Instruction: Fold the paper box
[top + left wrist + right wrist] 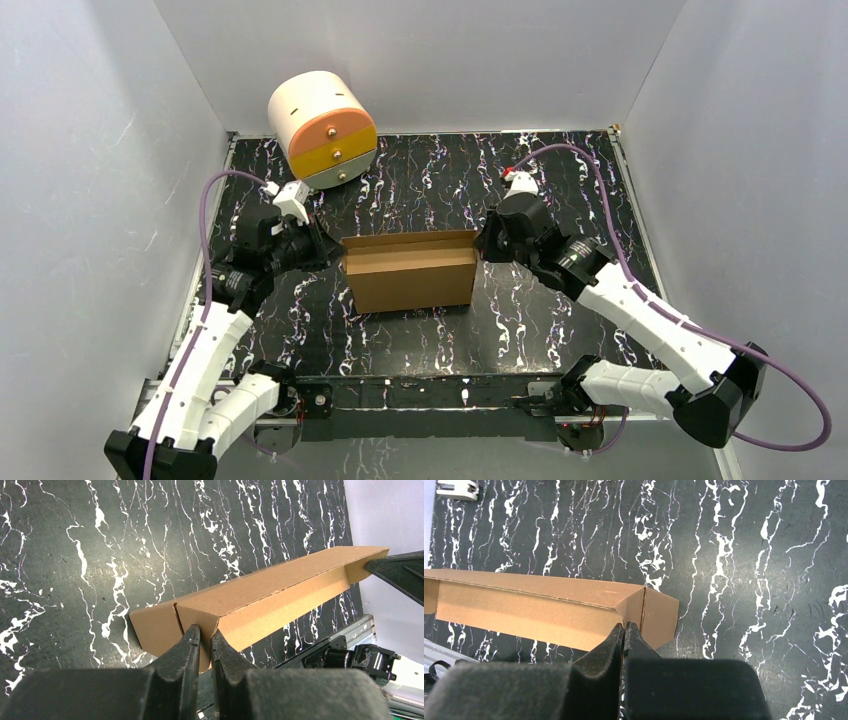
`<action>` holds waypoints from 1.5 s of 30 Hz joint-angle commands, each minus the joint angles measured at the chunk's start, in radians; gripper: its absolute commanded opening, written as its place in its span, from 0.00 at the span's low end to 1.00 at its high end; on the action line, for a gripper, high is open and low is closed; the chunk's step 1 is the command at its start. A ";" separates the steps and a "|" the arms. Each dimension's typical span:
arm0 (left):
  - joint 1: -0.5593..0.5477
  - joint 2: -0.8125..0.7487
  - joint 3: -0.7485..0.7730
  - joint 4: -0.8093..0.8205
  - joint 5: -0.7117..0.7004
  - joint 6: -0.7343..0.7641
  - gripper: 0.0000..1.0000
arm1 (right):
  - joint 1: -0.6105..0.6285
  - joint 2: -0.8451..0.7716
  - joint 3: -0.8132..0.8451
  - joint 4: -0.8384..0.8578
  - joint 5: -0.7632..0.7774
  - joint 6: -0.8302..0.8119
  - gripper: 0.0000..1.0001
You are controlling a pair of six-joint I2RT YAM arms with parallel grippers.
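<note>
The brown cardboard paper box [410, 268] stands partly folded in the middle of the table, its long panel raised upright. My left gripper [335, 250] is shut on the box's left end flap; in the left wrist view its fingers [187, 642] pinch the cardboard [260, 600] at the corner fold. My right gripper [482, 243] is shut on the right end; in the right wrist view its fingertips [616, 632] press together on the edge of the box [534, 610] by the corner crease. A small side flap sticks out at each end.
A cream cylindrical cabinet [322, 128] with orange and yellow drawers lies at the back left on the black marbled table [560, 190]. White walls close in the sides and back. The metal rail [420, 390] with the arm bases runs along the near edge.
</note>
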 commanded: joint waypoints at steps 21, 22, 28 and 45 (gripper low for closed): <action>-0.033 -0.276 -0.251 0.126 0.016 -0.067 0.54 | 0.037 -0.200 -0.252 0.252 -0.035 -0.197 0.38; -0.033 -0.279 -0.238 0.118 0.016 -0.074 0.58 | 0.037 -0.208 -0.238 0.239 -0.028 -0.202 0.42; -0.034 -0.300 -0.144 0.031 -0.050 -0.099 0.82 | 0.037 -0.253 -0.173 0.209 -0.032 -0.216 0.66; -0.033 -0.140 -0.095 0.067 -0.186 -0.169 0.71 | 0.036 -0.083 -0.111 0.265 0.035 -0.224 0.77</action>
